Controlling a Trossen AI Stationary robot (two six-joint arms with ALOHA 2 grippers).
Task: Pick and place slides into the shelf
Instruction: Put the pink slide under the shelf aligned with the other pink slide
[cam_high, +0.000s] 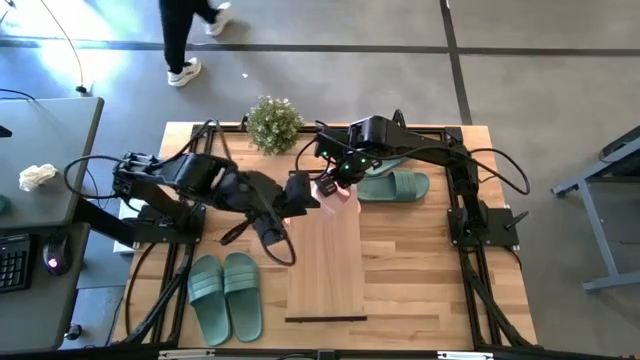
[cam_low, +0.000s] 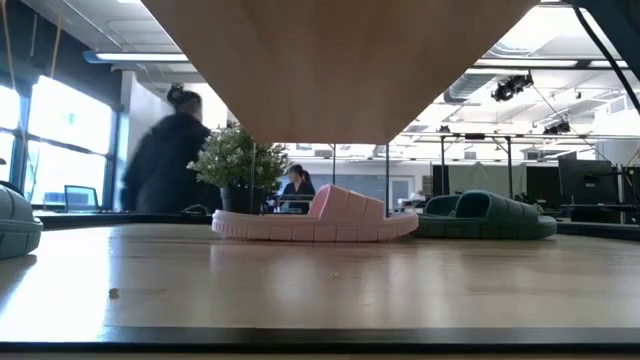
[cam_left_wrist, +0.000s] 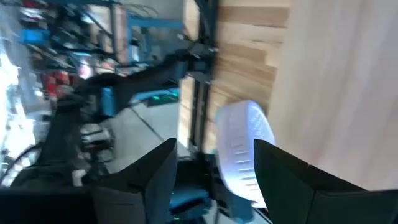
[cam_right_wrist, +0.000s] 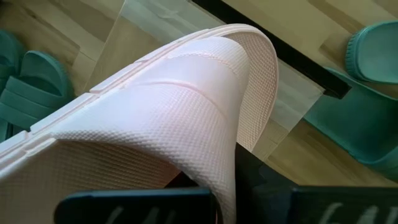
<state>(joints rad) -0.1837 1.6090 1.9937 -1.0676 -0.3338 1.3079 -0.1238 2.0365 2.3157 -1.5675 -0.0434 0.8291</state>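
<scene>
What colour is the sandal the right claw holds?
Pale pink slide, clearest in the right wrist view.

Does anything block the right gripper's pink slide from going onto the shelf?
Nothing visible does. The right gripper holds the pink slide at the far end of the shelf, whose plank top looks bare. The left gripper hangs open right beside it, close enough to crowd the move.

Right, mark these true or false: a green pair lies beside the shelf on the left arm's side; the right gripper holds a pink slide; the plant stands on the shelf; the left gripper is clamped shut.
1. A pair of green slides lies beside the shelf on the left arm's side. True.
2. The right gripper is shut on a pink slide. True.
3. The plant stands on the shelf. False: it stands on the table, at its far edge.
4. The left gripper is clamped shut. False: its fingers stand apart.
</scene>
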